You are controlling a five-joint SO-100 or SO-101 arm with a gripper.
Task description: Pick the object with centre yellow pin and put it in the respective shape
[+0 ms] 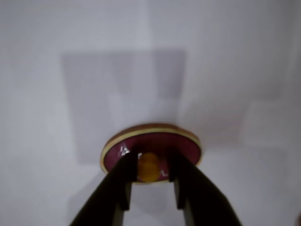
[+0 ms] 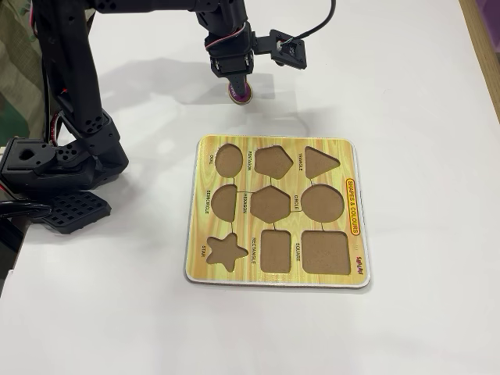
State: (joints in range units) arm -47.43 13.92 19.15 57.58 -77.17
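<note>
The black two-finger end effector (image 1: 149,181) pinches the small yellow knob (image 1: 148,167) at the centre of the flat purple oval puzzle piece with a pale rim (image 1: 150,149), one finger on each side of the knob in the wrist view. In the fixed view the piece (image 2: 239,94) sits under the arm near the top of the white tabletop (image 2: 422,101), apart from the yellow wooden shape-sorting board (image 2: 275,211); whether it rests on the surface or is just lifted, I cannot tell.

The risks, as I judge them: the knob is small and rounded, so a light grip could let the piece slip or swivel in transit. The oval recess (image 2: 228,159) lies at the board's top-left in the fixed view, with a similar rounded recess below it, so a wrong choice or a turned piece would leave it perched on the rim instead of seated.
</note>
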